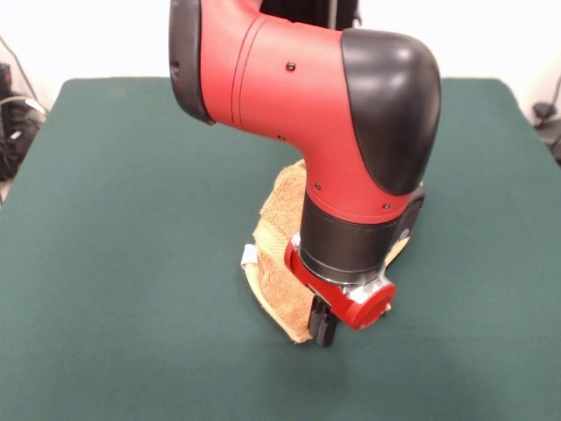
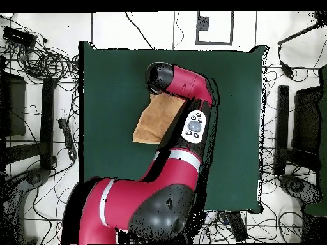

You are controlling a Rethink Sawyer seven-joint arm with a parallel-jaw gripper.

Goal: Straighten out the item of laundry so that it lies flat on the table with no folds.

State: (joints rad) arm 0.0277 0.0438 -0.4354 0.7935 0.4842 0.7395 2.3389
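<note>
The orange-tan terry hand towel [image 1: 273, 230] lies near the middle of the green table [image 1: 131, 263], bunched and doubled over, not spread out. In the front view only its left part shows: a rumpled upper lobe, a curved folded edge running down toward the near side, and a small white tag [image 1: 248, 256] sticking out at its left edge. The rest is hidden behind the arm's wrist [image 1: 351, 246]. From overhead the towel [image 2: 156, 118] reads as a slanted, roughly four-sided patch, its narrow end pointing away from the tool and its wider end passing under the arm's head.

The tool [image 1: 323, 328] is down at the towel's near edge, its dark tips at or just above the cloth where the fold curls under. The tips are closed, in sight below the red flange; whether they are pinching fabric cannot be told.

As a judgement, the task is at an early stage: a grasp at the near folded edge, with the flattening itself not yet done. The next move calls for a sure hold on the top layer alone, then a pull away from the bulk of the cloth so the fold opens. Catching both layers would drag the whole towel across the table without opening it.
</note>
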